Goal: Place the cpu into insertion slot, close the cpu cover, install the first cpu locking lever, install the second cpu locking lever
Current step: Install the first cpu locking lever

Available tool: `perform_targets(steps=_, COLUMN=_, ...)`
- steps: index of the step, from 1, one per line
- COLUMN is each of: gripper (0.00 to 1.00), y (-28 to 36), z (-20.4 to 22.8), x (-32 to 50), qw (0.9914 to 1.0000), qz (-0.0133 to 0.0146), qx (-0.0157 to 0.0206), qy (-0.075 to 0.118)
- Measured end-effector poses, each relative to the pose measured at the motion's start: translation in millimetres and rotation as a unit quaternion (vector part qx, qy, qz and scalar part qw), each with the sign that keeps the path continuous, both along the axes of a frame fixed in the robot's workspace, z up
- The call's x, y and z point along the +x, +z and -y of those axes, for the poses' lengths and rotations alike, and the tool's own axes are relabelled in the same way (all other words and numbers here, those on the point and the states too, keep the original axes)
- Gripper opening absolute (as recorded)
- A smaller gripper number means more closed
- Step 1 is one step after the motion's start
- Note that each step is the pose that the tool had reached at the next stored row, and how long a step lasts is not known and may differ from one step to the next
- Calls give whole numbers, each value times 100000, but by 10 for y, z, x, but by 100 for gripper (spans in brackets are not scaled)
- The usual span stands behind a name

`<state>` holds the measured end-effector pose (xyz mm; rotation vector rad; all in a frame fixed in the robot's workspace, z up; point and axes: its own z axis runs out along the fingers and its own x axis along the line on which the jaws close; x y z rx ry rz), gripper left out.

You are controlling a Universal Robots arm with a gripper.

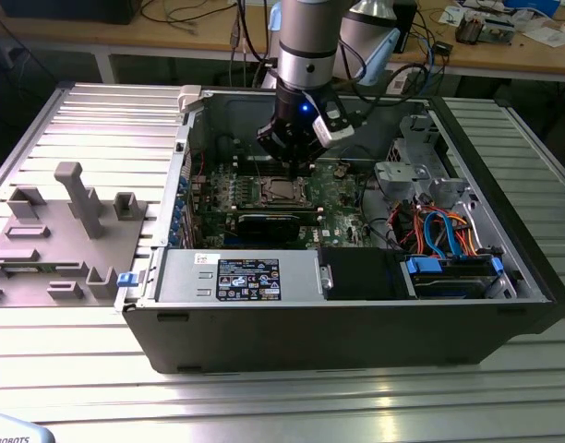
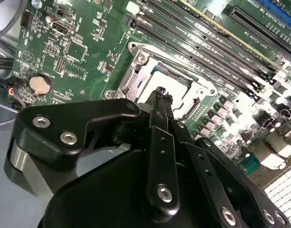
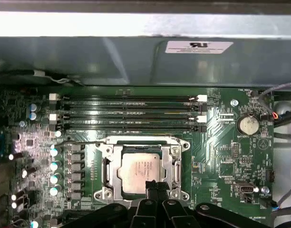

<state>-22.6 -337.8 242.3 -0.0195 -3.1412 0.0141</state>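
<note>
Exterior view: my pincer (image 1: 294,169) hangs inside the open computer case (image 1: 356,323), just above the socket on the green motherboard (image 1: 338,198). A black sticker (image 1: 248,279) with white print sits on the power supply; unreadable. The case rests on a ribbed metal table (image 1: 70,351), a wooden bench (image 1: 504,51) behind.

Second wrist view: my fingertips (image 2: 160,97) are pressed together, holding nothing, over the cpu cover (image 2: 136,78).

First wrist view: the cpu (image 3: 140,172) lies seated in its slot, the cover closed around it. A white label (image 3: 198,46) on the case wall; its print is illegible.
</note>
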Motion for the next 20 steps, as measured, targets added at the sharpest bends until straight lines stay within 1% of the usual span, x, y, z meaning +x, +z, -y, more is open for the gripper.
perform_targets(steps=2, gripper=11, y=0, z=1, x=0, qw=100000, qz=-5, qx=-57, qy=-224)
perform_targets(steps=13, gripper=11, y=1, z=1, x=-9, qw=99999, qz=-7, qx=-52, qy=-349)
perform_targets(steps=20, gripper=11, y=1, z=1, x=-68, qw=99999, qz=-3, qx=-53, qy=-457)
